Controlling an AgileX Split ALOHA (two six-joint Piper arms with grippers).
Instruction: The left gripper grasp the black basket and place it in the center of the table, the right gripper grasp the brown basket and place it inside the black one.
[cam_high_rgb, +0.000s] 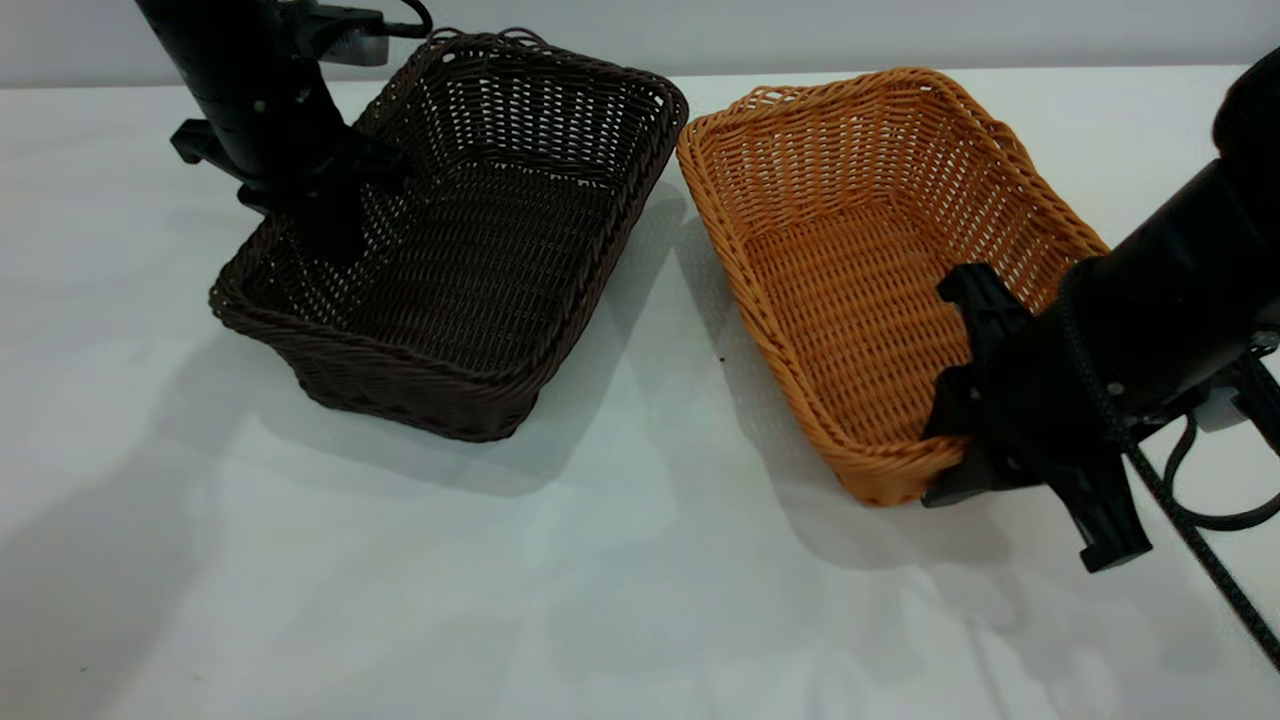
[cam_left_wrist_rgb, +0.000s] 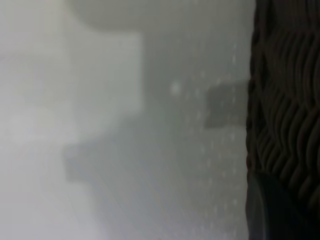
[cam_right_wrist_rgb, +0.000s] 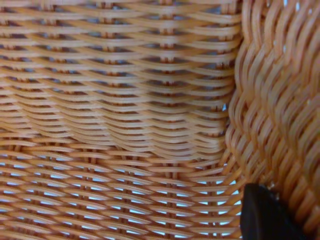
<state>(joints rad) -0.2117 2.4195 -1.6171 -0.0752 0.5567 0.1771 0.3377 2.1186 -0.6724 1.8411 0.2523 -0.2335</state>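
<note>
The black basket (cam_high_rgb: 480, 250) sits left of centre on the table (cam_high_rgb: 640, 600), and a broad shadow spreads below its near end. My left gripper (cam_high_rgb: 325, 225) straddles its left wall and is shut on it. In the left wrist view the dark braided rim (cam_left_wrist_rgb: 285, 100) runs beside one finger (cam_left_wrist_rgb: 265, 215). The brown basket (cam_high_rgb: 850, 270) stands just right of the black one, touching it at the far corner. My right gripper (cam_high_rgb: 975, 440) is shut on its near right wall. The right wrist view is filled with the orange weave (cam_right_wrist_rgb: 125, 100), with one black fingertip (cam_right_wrist_rgb: 262, 215) against the rim.
The pale tabletop stretches in front of both baskets. The right arm's black cable (cam_high_rgb: 1200, 520) hangs by the table's right side. A grey wall runs behind the far table edge (cam_high_rgb: 1000, 68).
</note>
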